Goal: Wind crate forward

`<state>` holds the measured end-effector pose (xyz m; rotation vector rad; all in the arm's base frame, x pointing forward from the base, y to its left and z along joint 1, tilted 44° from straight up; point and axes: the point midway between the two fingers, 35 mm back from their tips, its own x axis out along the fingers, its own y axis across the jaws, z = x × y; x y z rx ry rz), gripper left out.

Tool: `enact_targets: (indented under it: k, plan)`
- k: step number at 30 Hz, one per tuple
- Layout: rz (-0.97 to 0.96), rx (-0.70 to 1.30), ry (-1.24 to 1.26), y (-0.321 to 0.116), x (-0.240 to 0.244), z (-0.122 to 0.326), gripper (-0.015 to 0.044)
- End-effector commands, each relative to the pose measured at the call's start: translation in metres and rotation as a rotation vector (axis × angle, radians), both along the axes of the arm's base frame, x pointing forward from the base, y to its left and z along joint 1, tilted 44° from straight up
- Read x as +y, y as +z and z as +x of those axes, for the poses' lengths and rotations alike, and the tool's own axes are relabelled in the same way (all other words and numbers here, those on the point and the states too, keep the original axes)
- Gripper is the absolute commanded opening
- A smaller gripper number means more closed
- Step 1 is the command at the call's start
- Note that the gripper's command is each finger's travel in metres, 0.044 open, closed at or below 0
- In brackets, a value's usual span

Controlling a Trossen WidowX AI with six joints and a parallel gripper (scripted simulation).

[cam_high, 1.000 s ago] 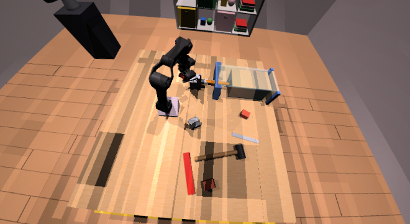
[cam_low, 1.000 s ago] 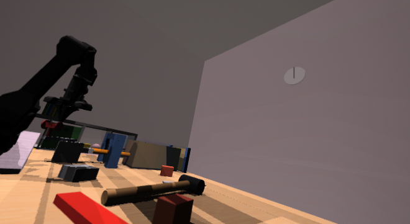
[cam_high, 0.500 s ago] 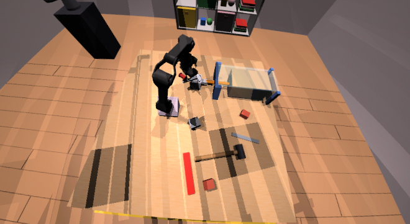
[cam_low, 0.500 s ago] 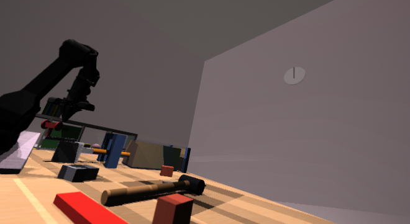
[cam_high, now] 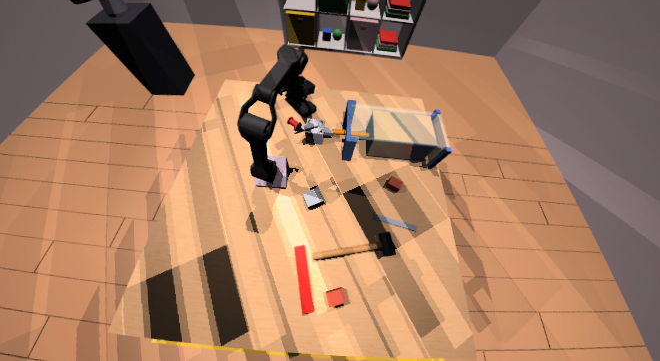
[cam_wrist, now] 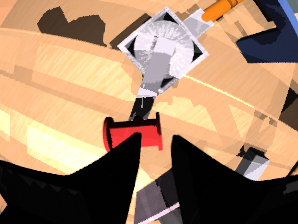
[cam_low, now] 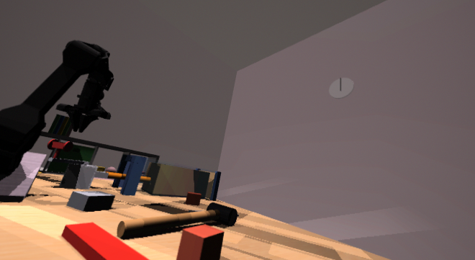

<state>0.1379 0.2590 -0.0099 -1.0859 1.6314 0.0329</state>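
Observation:
The winch (cam_high: 315,134) (cam_low: 86,176) (cam_wrist: 186,46) stands on the bench with the crank handle on its top; its arm leads to a red grip (cam_high: 294,123) (cam_low: 60,145) (cam_wrist: 125,136). My gripper (cam_high: 306,112) (cam_low: 78,130) (cam_wrist: 156,140) is partly open, with nothing between its fingers, above and beside the red grip. The left fingertip overlaps the grip in the wrist view. An orange strap (cam_high: 338,132) (cam_low: 116,175) (cam_wrist: 220,9) runs through the blue frame (cam_high: 349,145) (cam_low: 133,176). The crate (cam_high: 389,149) (cam_low: 173,179) sits flat inside the cubby, its front a gap behind the frame. The key is hidden.
A grey block (cam_high: 313,198) (cam_low: 90,200), a dark red block (cam_high: 394,184) (cam_low: 193,198), a grey bar (cam_high: 395,223), a mallet (cam_high: 350,250) (cam_low: 173,220), a red bar (cam_high: 303,279) (cam_low: 97,240) and a red block (cam_high: 335,297) (cam_low: 201,240) lie on the bench.

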Motion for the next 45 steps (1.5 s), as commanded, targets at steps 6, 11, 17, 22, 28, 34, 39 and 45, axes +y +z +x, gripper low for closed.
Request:
enact_targets:
  k: [6, 11, 17, 22, 28, 34, 39, 45]
  plan:
    - [0.209, -0.18, 0.163, -0.009, -0.005, -0.025, 0.0315]
    - [0.214, -0.184, 0.166, -0.009, -0.005, -0.025, 0.044]
    - [0.214, -0.184, 0.166, -0.014, -0.009, -0.025, 0.044]
    - [0.214, -0.184, 0.166, -0.021, -0.014, -0.025, 0.044]
    - [0.214, -0.184, 0.166, -0.028, -0.02, -0.025, 0.044]
    - [0.213, -0.185, 0.166, -0.036, -0.026, -0.025, 0.044]
    - [0.213, -0.185, 0.166, -0.042, -0.032, -0.026, 0.044]
    - [0.213, -0.185, 0.167, -0.049, -0.039, -0.026, 0.044]
